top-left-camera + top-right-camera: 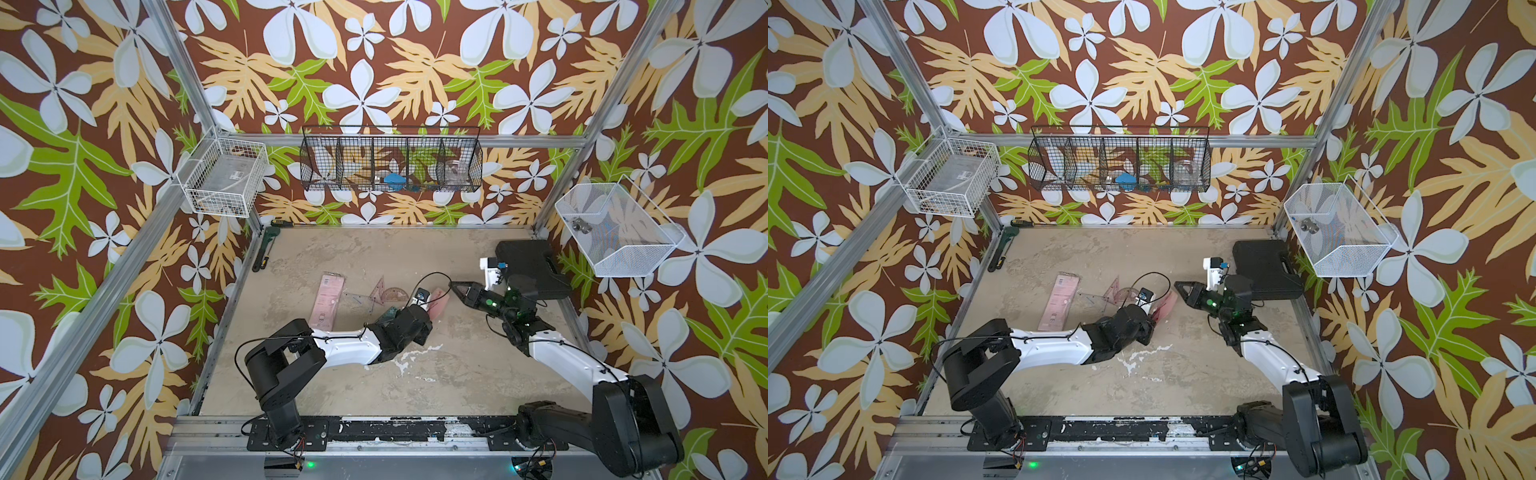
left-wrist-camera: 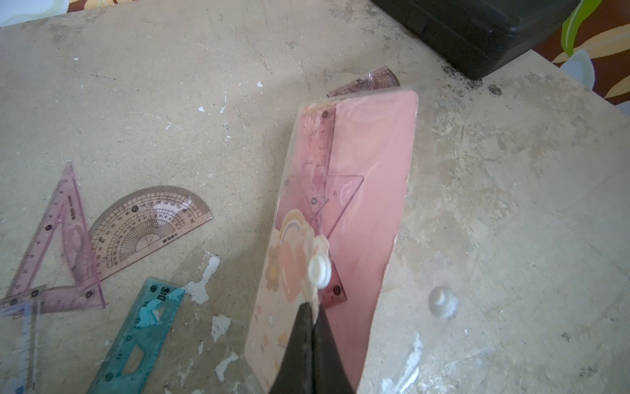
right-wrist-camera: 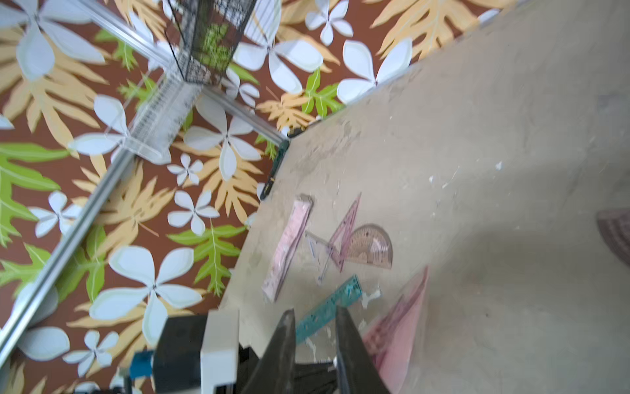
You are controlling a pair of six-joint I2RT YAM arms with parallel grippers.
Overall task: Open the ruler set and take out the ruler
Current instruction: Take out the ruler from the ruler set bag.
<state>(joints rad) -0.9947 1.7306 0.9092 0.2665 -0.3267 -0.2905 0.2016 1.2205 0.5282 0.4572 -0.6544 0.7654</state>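
Observation:
The ruler set [image 2: 358,211] is a pink pouch with a clear front, lifted at one end off the table. A pink see-through ruler [image 2: 324,150] and a set square show inside it. My left gripper [image 2: 312,307] is shut on the pouch's edge just below its white snap button [image 2: 319,271]. The clear flap with the other snap half [image 2: 441,302] hangs loose to the side. In both top views the pouch [image 1: 439,305] [image 1: 1165,309] sits between the two arms. My right gripper [image 3: 315,314] [image 1: 455,286] hovers close beside it, open, with nothing between its fingers.
Loose on the table lie a pink set square [image 2: 58,238], a protractor [image 2: 150,227], a teal ruler [image 2: 136,341] and a pink card [image 1: 328,299]. A black case [image 1: 528,266] stands at the back right. Wire baskets [image 1: 390,160] hang on the walls.

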